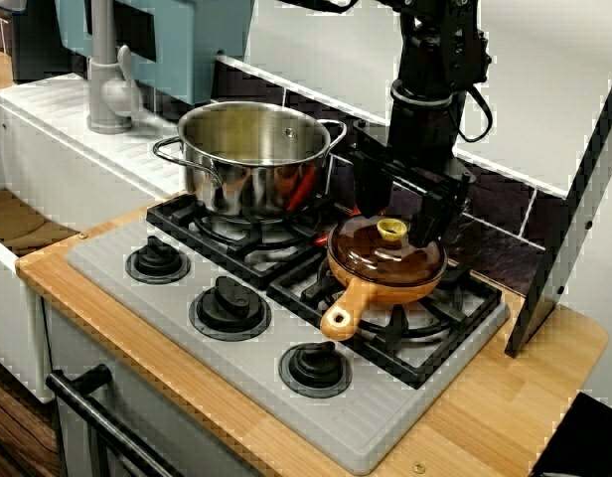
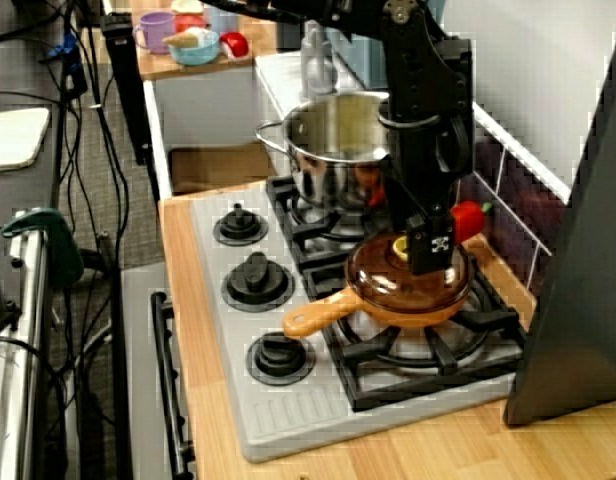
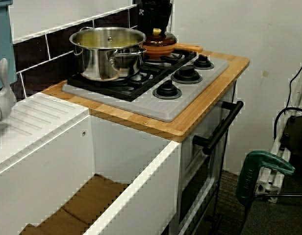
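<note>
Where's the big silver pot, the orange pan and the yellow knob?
silver pot (image 1: 248, 184), front view, its shiny side.
orange pan (image 1: 348, 308), front view, its handle.
yellow knob (image 1: 391, 230), front view, its top.

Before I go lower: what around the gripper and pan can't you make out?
Inside the pan: the dark lid hides the contents in all views.
Contact between the open gripper and the yellow knob: unclear; the gripper partly covers it in the side view.
Red object behind the pan: the gripper hides part in the side view; it looks like a pepper.
Sink-side view: the steel pot blocks a small part of the pan.
</note>
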Controlling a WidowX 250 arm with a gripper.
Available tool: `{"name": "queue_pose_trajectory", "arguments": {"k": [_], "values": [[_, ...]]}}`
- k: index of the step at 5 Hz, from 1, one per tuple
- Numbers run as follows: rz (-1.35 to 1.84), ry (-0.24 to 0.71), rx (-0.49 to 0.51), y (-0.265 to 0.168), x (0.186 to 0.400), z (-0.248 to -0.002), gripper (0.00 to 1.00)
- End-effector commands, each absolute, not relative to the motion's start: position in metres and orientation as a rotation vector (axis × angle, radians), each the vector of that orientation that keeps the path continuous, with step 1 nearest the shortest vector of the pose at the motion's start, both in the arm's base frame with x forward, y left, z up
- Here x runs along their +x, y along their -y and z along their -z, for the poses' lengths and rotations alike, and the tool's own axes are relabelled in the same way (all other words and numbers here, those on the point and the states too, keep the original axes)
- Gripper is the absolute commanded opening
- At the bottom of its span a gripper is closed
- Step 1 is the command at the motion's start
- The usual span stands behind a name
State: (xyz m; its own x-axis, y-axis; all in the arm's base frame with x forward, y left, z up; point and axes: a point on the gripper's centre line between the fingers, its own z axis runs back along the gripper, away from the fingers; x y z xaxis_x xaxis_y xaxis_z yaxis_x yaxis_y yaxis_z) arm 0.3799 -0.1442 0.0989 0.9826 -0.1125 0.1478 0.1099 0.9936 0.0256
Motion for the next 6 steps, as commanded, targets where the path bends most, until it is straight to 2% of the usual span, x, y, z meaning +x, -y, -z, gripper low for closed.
{"name": "queue_pose_trajectory", "arguments": {"k": [1,2,3,6], "values": [[0.117,0.194,0.009,0.148,0.379,-0.116,1.00],[0.117,0.193,0.011,0.149,0.379,-0.115,1.00],[0.119,0.184,0.002,0.149,0.379,-0.114,0.00],[0.125,0.203,0.010,0.145,0.367,-0.111,0.00]]}}
